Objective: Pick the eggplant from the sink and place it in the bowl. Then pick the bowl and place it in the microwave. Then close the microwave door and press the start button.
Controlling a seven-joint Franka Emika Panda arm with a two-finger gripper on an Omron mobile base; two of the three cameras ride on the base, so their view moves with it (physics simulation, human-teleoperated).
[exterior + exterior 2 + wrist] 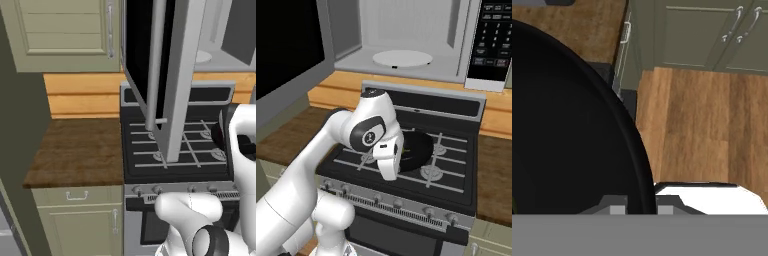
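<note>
End effector (pixel 639 209) pinching black bowl (pixel 567 130) rim, over the stove (pixel 421 165).
Fingertips straddle rim at 6 o'clock, hand view. Microwave (pixel 406 45) beyond at 12, door (pixel 165 75) open, turntable bare.

The stove (pixel 456 165) has a black cooktop with grey grates and sits between two stretches of wooden counter (pixel 80 150). A row of knobs runs along its front edge. The left counter section rests on olive cabinets (pixel 80 220) and carries nothing. In the right base view a black bowl (pixel 418 147) is over the grates near the middle of the cooktop; whether it rests on them cannot be told. Above the stove, the open microwave (pixel 406 30) has a light grey floor bearing a white round turntable (pixel 402 58). In the hand view, wood plank floor (pixel 712 130) lies before the cabinets.
</note>
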